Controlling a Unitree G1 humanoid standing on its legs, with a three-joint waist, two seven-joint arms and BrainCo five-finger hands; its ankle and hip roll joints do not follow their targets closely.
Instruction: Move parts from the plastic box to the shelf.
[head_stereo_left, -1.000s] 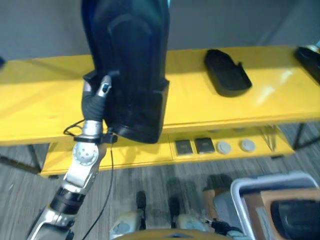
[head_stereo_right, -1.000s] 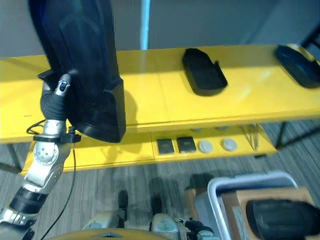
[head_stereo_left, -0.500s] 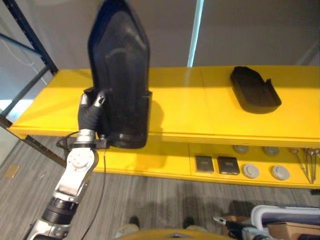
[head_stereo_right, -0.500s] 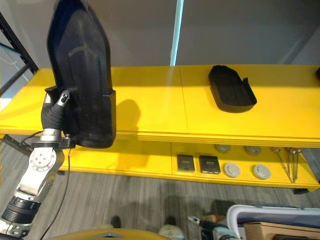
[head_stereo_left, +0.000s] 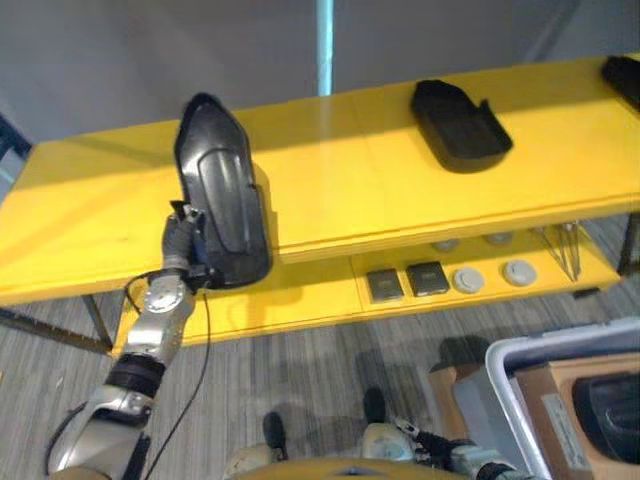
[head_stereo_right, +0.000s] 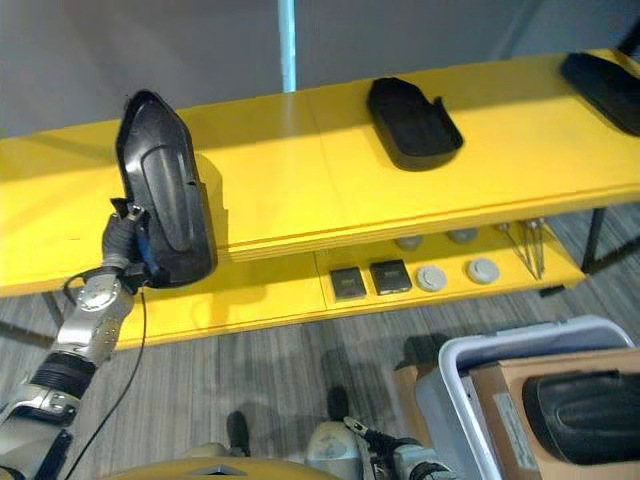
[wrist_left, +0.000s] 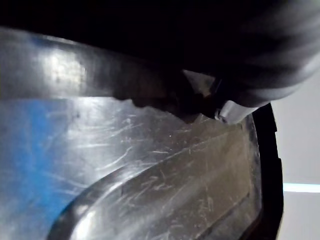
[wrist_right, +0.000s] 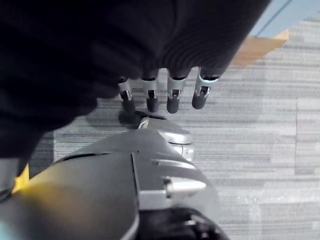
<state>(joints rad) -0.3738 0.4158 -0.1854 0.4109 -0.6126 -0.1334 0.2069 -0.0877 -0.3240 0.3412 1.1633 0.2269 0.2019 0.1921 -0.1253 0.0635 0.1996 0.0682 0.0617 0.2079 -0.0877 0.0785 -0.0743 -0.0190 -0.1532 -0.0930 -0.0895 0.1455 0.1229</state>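
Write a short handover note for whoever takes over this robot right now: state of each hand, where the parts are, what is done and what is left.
Left hand: shut on a large black part, held upright at the front edge of the yellow shelf, not yet set down.
Right hand: open, holding nothing, hanging over the floor.
Done: one black part lies flat on the shelf top; another shows at its far right end.
Left: set down the held part, then fetch the part lying in the plastic box.

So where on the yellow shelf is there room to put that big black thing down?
The widest bare patch of the top shelf lies between the black part in the left hand and the black tray. Its far left end is bare too. The lower shelf is crowded at the right with small pieces.
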